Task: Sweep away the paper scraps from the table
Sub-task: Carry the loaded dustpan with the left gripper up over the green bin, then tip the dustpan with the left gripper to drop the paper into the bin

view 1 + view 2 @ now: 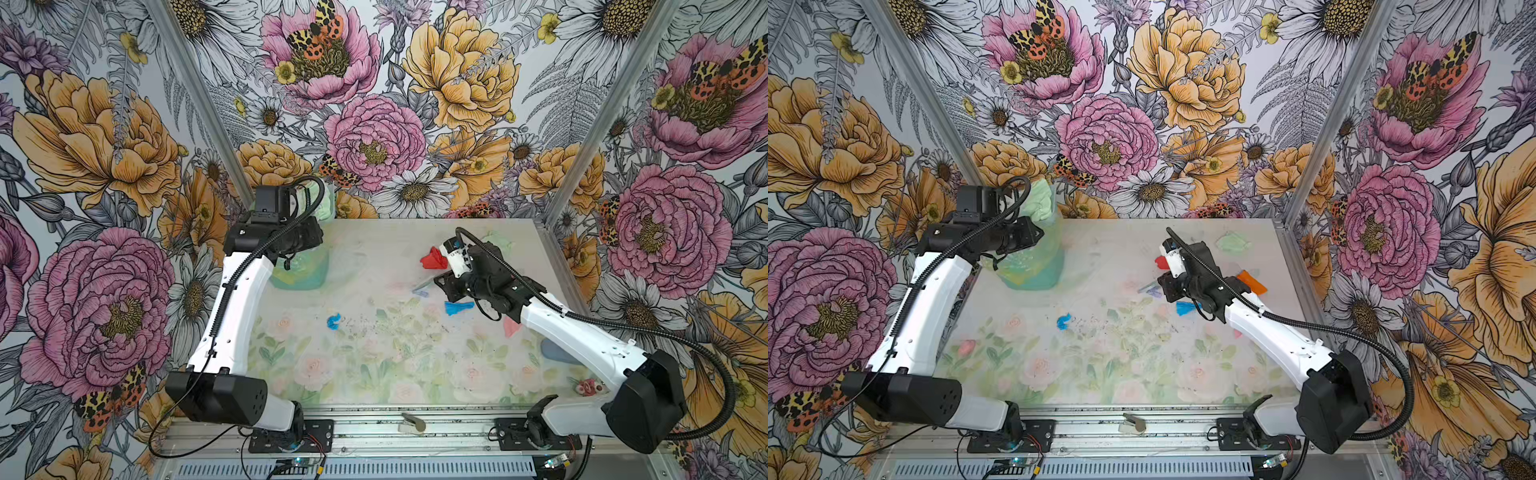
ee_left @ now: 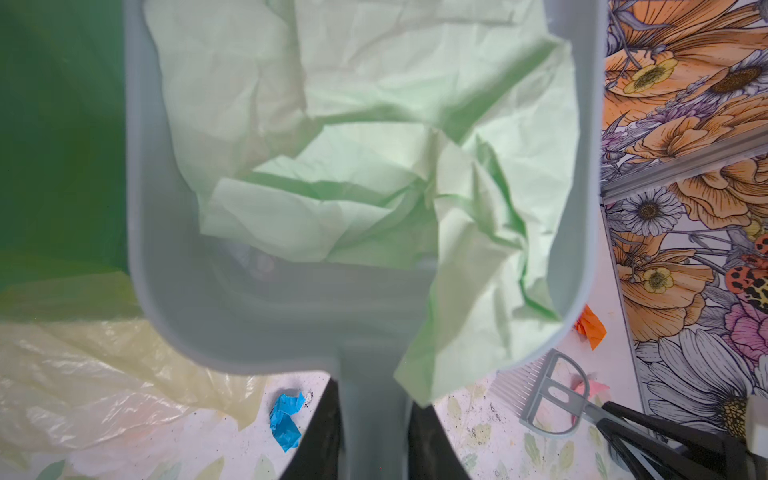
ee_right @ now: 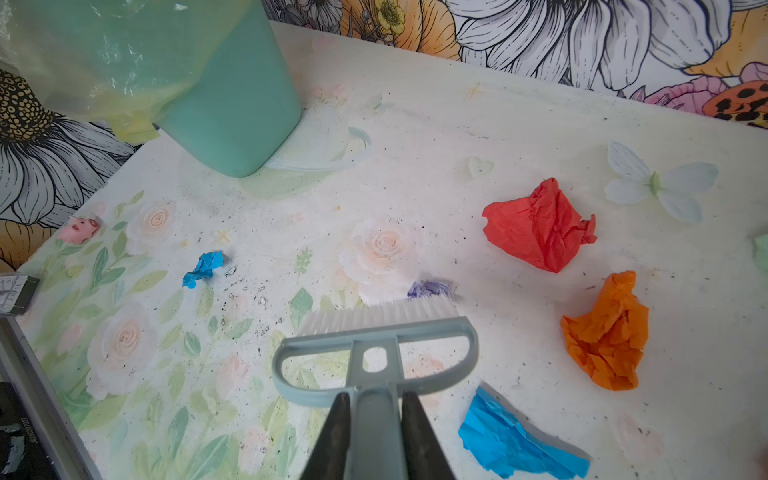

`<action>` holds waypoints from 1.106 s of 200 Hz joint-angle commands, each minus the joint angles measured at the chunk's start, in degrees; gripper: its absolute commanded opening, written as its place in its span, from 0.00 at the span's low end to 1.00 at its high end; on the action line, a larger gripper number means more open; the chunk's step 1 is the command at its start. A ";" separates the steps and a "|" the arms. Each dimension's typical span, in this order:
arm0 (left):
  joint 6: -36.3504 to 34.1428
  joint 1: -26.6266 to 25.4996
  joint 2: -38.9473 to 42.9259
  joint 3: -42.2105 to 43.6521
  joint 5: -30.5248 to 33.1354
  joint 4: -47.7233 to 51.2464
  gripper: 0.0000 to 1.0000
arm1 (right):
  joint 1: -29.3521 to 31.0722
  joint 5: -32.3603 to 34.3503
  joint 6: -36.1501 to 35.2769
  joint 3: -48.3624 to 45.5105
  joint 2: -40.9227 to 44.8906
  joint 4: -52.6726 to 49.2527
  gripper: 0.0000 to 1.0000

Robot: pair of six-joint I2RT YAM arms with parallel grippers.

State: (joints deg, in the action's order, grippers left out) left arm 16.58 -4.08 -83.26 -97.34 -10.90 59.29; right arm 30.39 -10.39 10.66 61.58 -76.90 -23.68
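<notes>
Left gripper [image 2: 374,419]: jaws clamped on the handle of the grey-blue dustpan [image 2: 249,316]. The pan is raised above the green bin [image 1: 1042,270], which stands in the far left corner of the table [image 1: 1100,386]. The bin is lined with a yellowish plastic bag [image 2: 104,374]. A big crumpled pale green sheet [image 2: 374,166] fills the pan, one flap spilling over the back rim beside the handle. Right gripper [image 3: 376,411]: jaws pinching the handle of the brush [image 3: 374,340], right of the table's middle. Its white bristles are held above the surface, near a lilac scrap [image 3: 430,288]. Other paper scraps lie loose on the table. The red scrap [image 3: 538,226] is beyond the brush toward the far edge. The orange scrap [image 3: 606,332] is near the right edge. The large blue scrap [image 3: 515,438] is just beside the brush handle on its near-edge side. The small blue scrap [image 1: 333,322] lies alone about mid-table, with dark specks [image 1: 361,322] scattered next to it. The pale green scrap [image 1: 1233,243] is close to the far right corner. The pink scrap [image 1: 510,326] is toward the right edge, partly hidden under the right arm.
</notes>
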 commanded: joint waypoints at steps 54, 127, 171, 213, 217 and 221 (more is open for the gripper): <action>3.32 3.91 -0.74 3.45 -9.96 -6.91 0.12 | -0.46 -1.04 0.89 0.11 -0.87 2.15 0.00; 8.33 7.99 -4.24 4.24 -20.66 -13.31 0.12 | -0.38 -1.20 0.90 -0.05 -0.65 2.13 0.00; 12.49 9.10 -4.21 7.38 -25.57 -19.47 0.11 | -0.42 -1.25 0.76 0.03 -0.35 2.03 0.00; 19.82 10.44 -2.57 12.47 -32.08 -29.30 0.12 | -0.40 -1.36 0.89 0.12 -0.43 1.99 0.00; 20.17 10.60 -2.44 12.80 -32.46 -29.90 0.12 | -0.40 -1.31 0.98 0.12 -0.37 1.99 0.00; 20.55 10.58 -2.24 13.08 -32.64 -30.31 0.12 | -0.38 -1.30 1.03 0.12 -0.32 1.98 0.00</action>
State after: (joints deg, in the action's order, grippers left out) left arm 32.18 5.54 -87.85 -86.15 -38.20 36.86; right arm 30.39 -10.85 11.05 61.58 -77.60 -23.33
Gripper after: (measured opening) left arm 0.214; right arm 0.205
